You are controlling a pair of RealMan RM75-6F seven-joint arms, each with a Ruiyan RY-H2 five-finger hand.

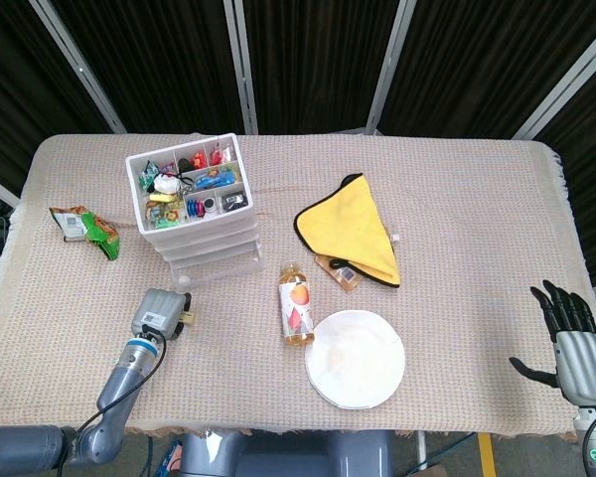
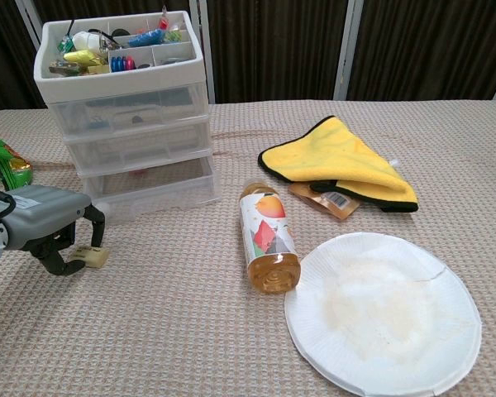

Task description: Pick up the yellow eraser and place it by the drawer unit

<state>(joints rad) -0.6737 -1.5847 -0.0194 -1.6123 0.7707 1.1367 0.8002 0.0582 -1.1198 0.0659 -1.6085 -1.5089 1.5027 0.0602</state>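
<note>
In the head view, the drawer unit (image 1: 199,214) stands on the worktop (image 1: 457,199) in the upper left of the frame, with the snack packet (image 1: 85,228) to its left near the left edge and the cloth (image 1: 350,228) to its right at centre. Below the drawer unit, the left hand (image 1: 158,312) sits at the lower left with the eraser (image 1: 188,316) just at its right side. The bottle (image 1: 296,307) lies below centre, the plate (image 1: 355,359) touches its lower right, a small packet (image 1: 337,270) lies partly under the cloth's lower edge, and the right hand (image 1: 574,344) occupies the lower right corner.
</note>
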